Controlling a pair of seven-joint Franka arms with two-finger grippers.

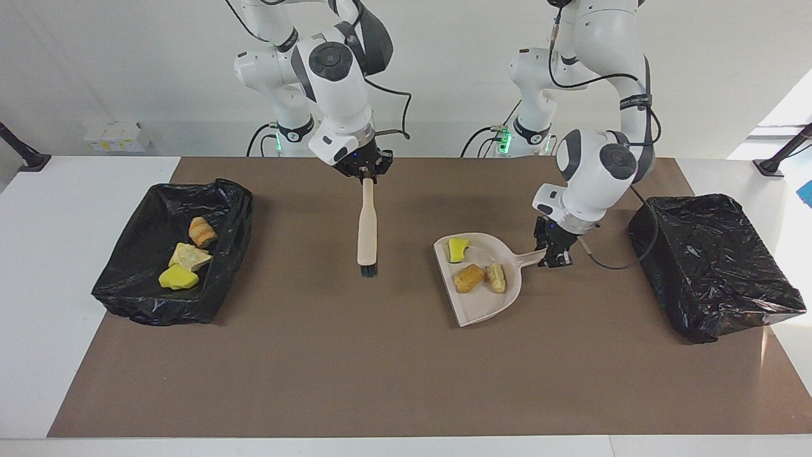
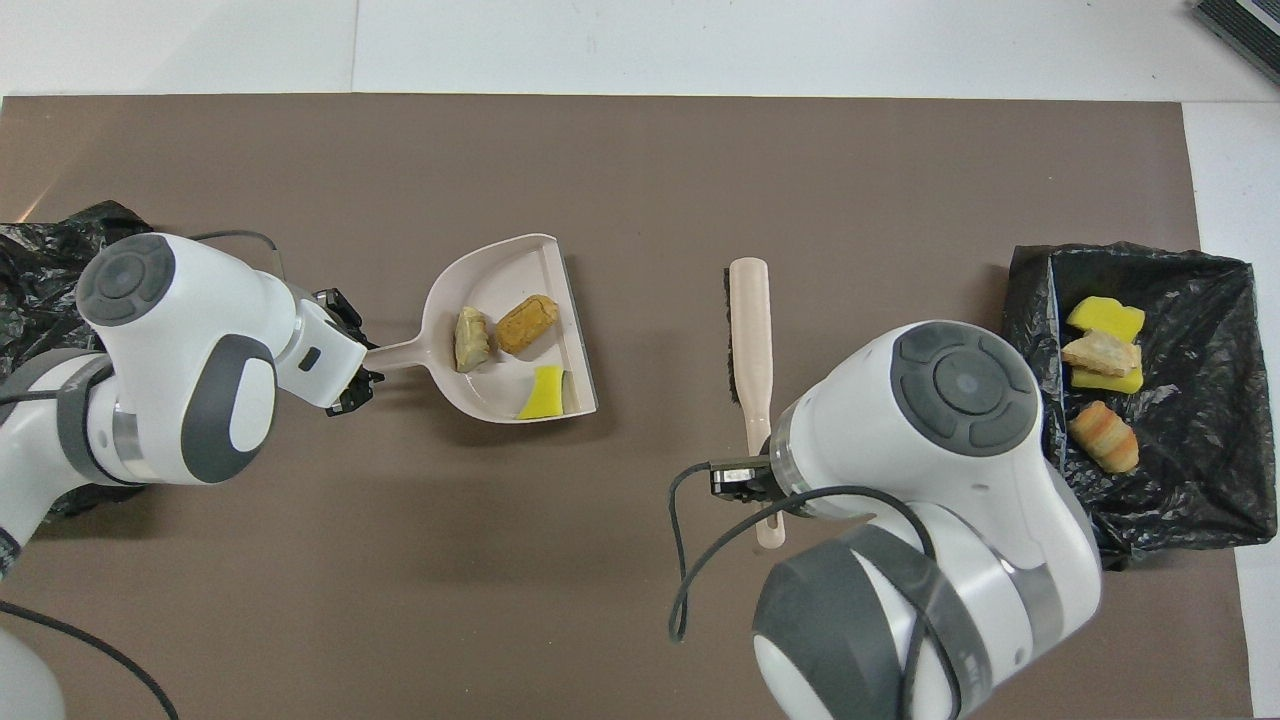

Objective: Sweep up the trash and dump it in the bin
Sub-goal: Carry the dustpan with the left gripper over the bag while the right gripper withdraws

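I see left pincer (image 1: pixel 553 252) clamped on dustpan (image 1: pixel 483 303) handle, pan raised over worktop (image 1: pixel 355 368), near covered bin (image 1: pixel 717 266). Three trash chunks (image 1: pixel 471 277) ride in pan, just beside that pincer. Right pincer (image 1: pixel 366 170) gripping brush (image 1: pixel 366 231), hanging bristles-down mid-worktop. Other trash (image 1: pixel 184 257) lies in open bin (image 1: pixel 225 254) at right arm's end.

My bench (image 1: pixel 393 381) sits under bright, even light from above, and both views are sharp, with no blur. Shadows are soft and short: a faint one lies under the dustpan (image 1: pixel 482 304), another beside the brush (image 1: pixel 366 222). A strong white patch washes out the bench's corner at my left arm's end (daylight, it seems). The black bin liners (image 1: pixel 717 266) show small crinkled glints.
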